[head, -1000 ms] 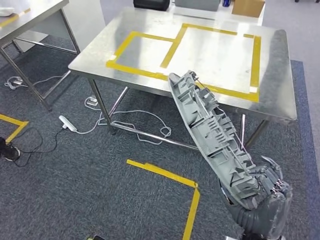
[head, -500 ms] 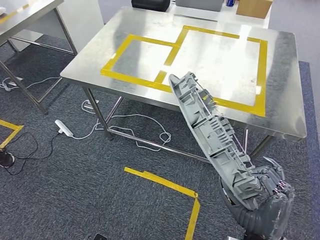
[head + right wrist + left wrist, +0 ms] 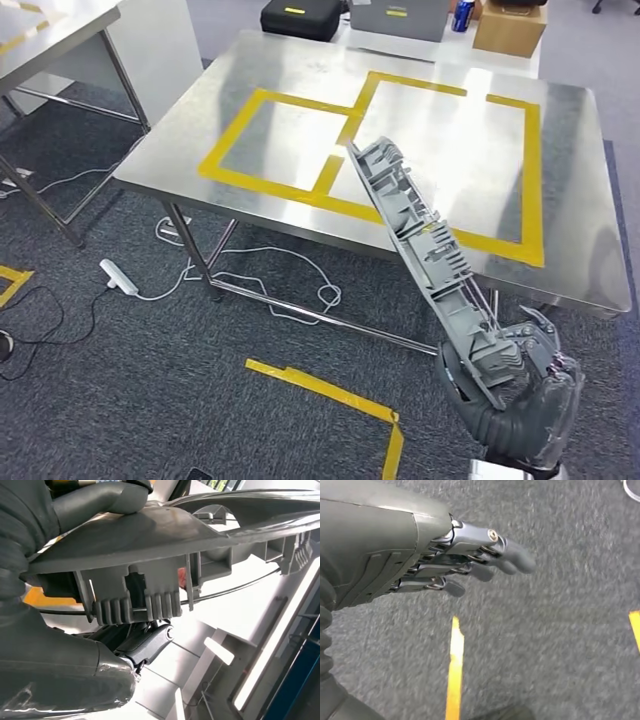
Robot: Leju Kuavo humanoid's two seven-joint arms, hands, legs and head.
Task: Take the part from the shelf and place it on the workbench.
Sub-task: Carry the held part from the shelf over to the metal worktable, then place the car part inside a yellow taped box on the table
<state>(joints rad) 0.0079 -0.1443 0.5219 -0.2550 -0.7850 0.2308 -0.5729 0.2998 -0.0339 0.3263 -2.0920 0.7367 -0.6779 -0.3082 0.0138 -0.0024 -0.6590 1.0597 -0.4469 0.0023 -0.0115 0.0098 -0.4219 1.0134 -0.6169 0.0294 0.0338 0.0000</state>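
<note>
Closer now: bench [image 3: 573, 200] looms larger. Right hand [image 3: 521, 395] grips part [image 3: 430, 250] at its base; held aslant over the taped squares.

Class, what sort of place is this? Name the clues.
Probably a workshop or robot test area: a steel workbench marked with yellow tape, grey carpet, loose cables.

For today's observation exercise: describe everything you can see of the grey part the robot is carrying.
The grey part is a long, narrow moulding, plastic by its look, its ribbed side with clips and pockets facing up. The right hand grips its near end; the far end rises at a slant over the metal workbench's front edge, not resting on it.
</note>
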